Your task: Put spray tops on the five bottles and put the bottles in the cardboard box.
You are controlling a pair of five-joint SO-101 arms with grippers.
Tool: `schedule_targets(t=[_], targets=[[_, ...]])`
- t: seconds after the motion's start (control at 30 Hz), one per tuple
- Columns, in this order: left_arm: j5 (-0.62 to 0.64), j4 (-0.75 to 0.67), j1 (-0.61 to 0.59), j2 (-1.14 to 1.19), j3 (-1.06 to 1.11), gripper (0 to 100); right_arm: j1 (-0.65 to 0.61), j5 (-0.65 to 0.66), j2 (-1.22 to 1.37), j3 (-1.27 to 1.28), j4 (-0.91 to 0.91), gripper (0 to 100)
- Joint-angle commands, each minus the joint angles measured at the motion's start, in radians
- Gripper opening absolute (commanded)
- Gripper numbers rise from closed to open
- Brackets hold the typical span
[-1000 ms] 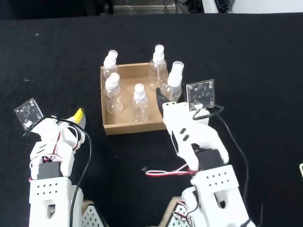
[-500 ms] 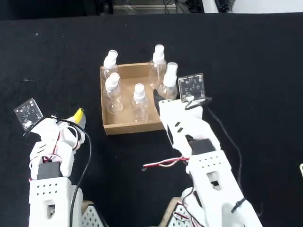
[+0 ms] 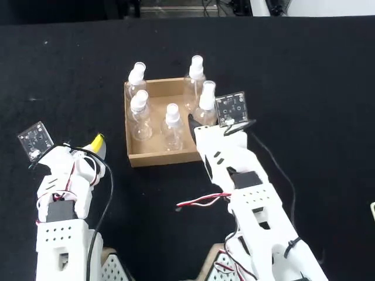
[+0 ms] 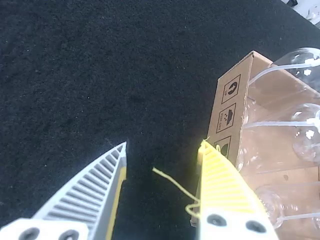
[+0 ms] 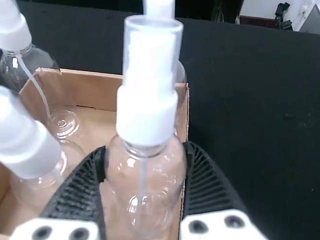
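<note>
The cardboard box point(image 3: 153, 157) sits at mid-table with clear bottles standing in it, each with a white spray top: two by its left wall point(image 3: 136, 79) point(image 3: 139, 112), one in the middle point(image 3: 171, 124), one at the back right point(image 3: 196, 76). My right gripper point(image 3: 202, 120) is shut on a fifth capped bottle point(image 3: 206, 100), upright at the box's right wall. Up close, the black fingers point(image 5: 75, 195) clamp this bottle's point(image 5: 145, 185) body just inside the wall point(image 5: 186, 115). My left gripper point(image 4: 162, 146) is open over bare cloth left of the box point(image 4: 232, 107).
Black cloth covers the table point(image 3: 304, 88), with free room on all sides of the box. A red and white cable point(image 3: 202, 202) loops beside the right arm. A small pale object point(image 3: 372, 209) lies at the far right edge.
The right arm has lowered its bottle a little at the box's right wall. The left arm has not moved.
</note>
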Motion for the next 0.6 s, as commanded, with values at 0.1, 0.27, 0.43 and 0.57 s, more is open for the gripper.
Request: schedule_targets(t=[0.1, 0.27, 0.43, 0.57], targets=[[0.003, -0.018, -0.010, -0.012, -0.005, 21, -0.008, 0.015, 0.004, -0.007, -0.009, 11.6], [0.003, -0.018, -0.010, -0.012, -0.005, 21, -0.009, 0.011, 0.002, -0.013, 0.017, 15.2], [0.003, -0.018, -0.010, -0.012, -0.005, 21, -0.046, 0.015, 0.002, -0.007, 0.017, 15.3], [0.003, -0.018, -0.010, -0.012, -0.005, 21, -0.063, 0.015, 0.002, -0.007, 0.018, 15.5]])
